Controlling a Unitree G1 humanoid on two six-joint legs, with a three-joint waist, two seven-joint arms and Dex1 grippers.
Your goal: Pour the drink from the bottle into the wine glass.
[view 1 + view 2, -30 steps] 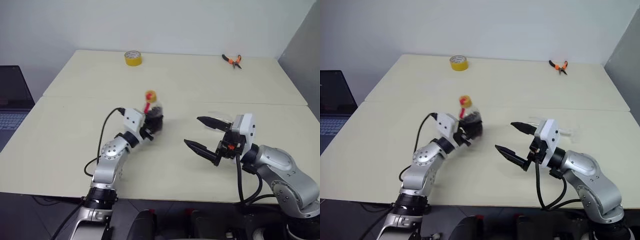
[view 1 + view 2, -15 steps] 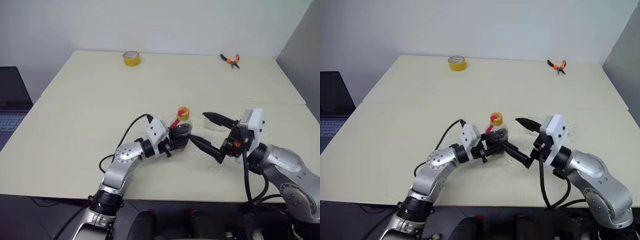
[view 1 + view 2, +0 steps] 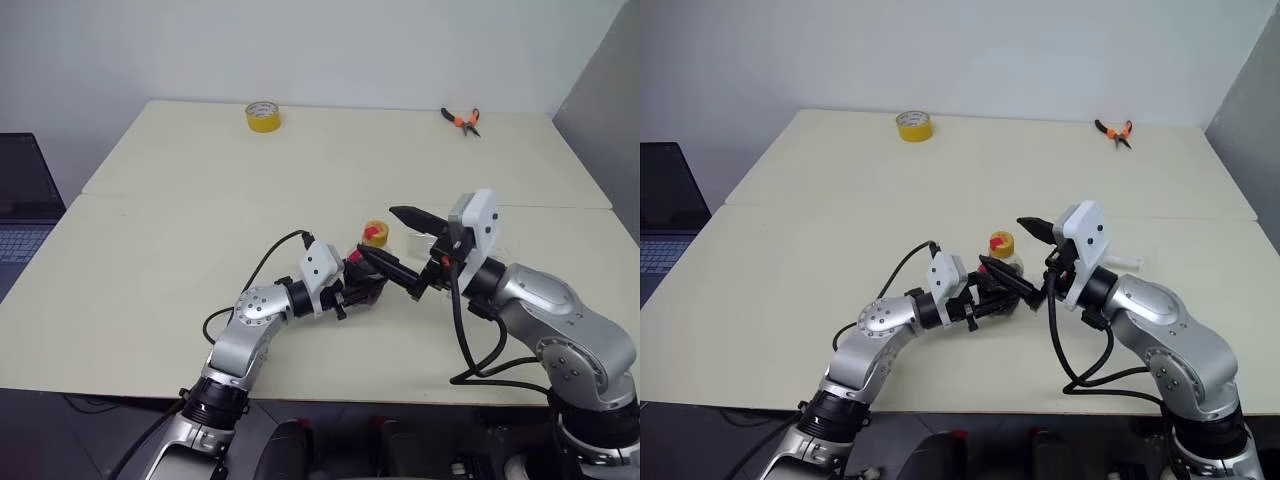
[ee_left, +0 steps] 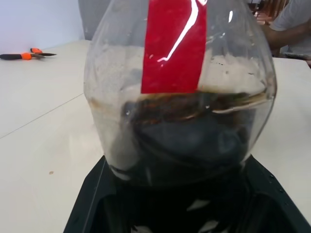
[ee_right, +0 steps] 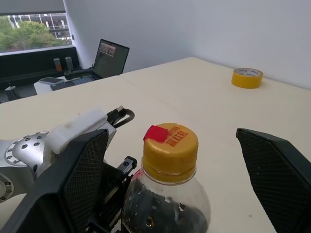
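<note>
The middle of the pale surface is crowded: the bottle is gripped upright by the left hand, and the right hand is spread wide on either side of its yellow cap. The wine glass is tucked just behind the right hand. Open room is left elsewhere, broken only by a tape roll and pliers at the far edge.

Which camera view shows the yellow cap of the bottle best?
The right wrist view: the cap sits near and central, its top and red printing plain. The eye views show it small and far off. The left wrist view shows the bottle's body and the drink, not the cap.
</note>
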